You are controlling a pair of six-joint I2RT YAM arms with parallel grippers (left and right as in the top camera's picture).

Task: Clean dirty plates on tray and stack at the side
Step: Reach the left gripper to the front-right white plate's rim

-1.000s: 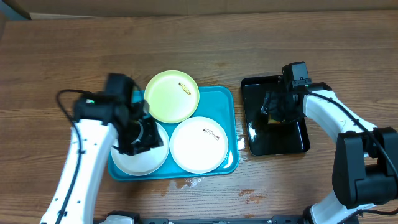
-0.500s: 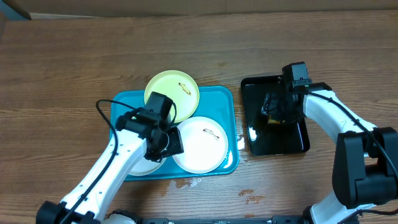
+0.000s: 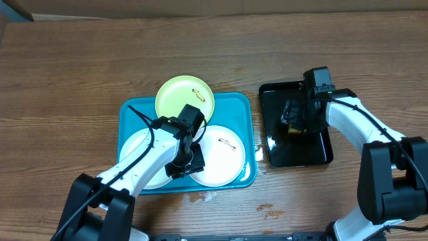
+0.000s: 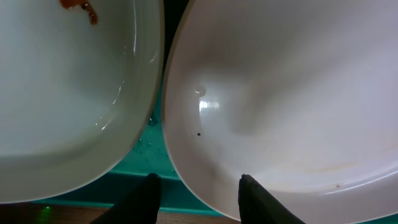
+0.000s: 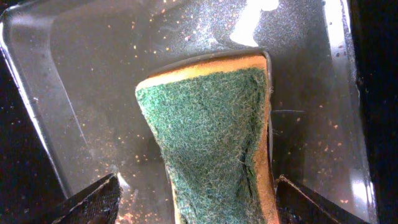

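Brown wood-grain table (image 3: 80, 60) fills the overhead view, with the turquoise tray (image 3: 134, 117) near the middle and a smaller glossy black tray (image 3: 301, 150) just to its right. All three dirty plates sit on the turquoise tray: the yellow-green plate (image 3: 185, 102) at the far side, overhanging the rim, one white plate (image 3: 224, 157) at the near right and the other white plate (image 3: 140, 164) at the near left, partly under the arm. The left gripper (image 3: 188, 159) is low between the two white plates. Its fingers (image 4: 149, 193) are partly spread with a white plate's rim between them, not pinched. The right gripper (image 3: 294, 119) hangs over the black tray with its jaws wide – a yellow sponge (image 5: 211, 137) with a green scouring face stands between them, a clear gap on one side, so it is not clamped.
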